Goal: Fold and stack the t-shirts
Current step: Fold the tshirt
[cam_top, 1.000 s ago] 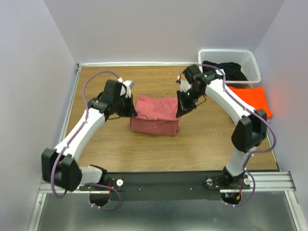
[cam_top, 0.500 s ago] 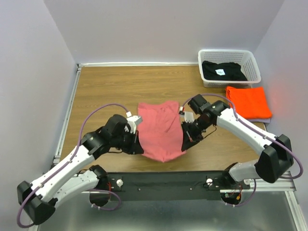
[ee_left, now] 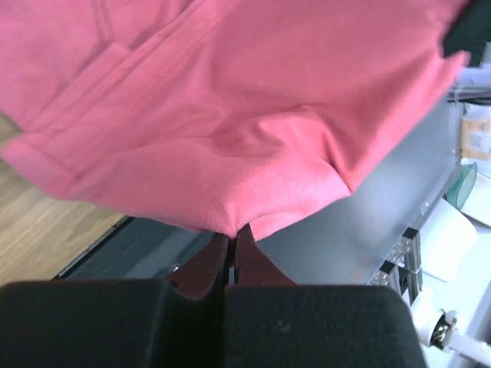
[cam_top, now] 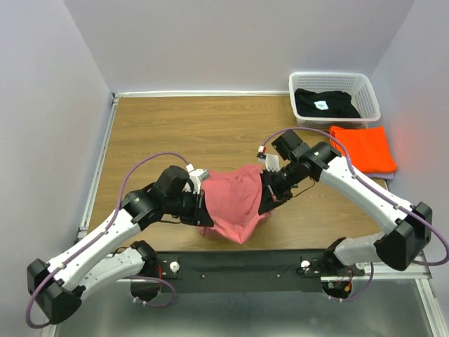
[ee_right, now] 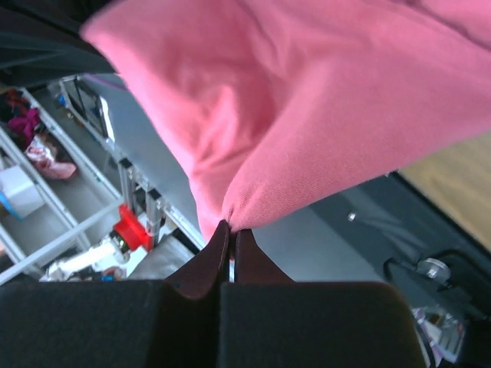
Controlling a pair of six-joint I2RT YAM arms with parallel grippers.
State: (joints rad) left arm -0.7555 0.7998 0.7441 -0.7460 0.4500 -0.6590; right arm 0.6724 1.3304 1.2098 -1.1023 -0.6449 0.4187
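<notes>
The dusty pink-red t-shirt (cam_top: 235,203) hangs between my two grippers near the table's front edge, sagging in the middle. My left gripper (cam_top: 203,210) is shut on its left edge, the cloth pinched at the fingertips in the left wrist view (ee_left: 232,232). My right gripper (cam_top: 266,200) is shut on its right edge, the cloth pinched in the right wrist view (ee_right: 232,226). The bright orange t-shirt (cam_top: 361,149) lies folded at the right side of the table. The black t-shirt (cam_top: 324,104) with a small white label lies in the basket.
A white lattice basket (cam_top: 372,98) stands at the back right corner. The wooden table (cam_top: 189,130) has lilac walls at the back and both sides. A black rail (cam_top: 238,267) with the arm bases runs along the near edge.
Both grippers carried the pink-red shirt from the table's middle toward the near edge, then moved slightly back and closer together; the shirt went from spread flat to bunched and sagging.
</notes>
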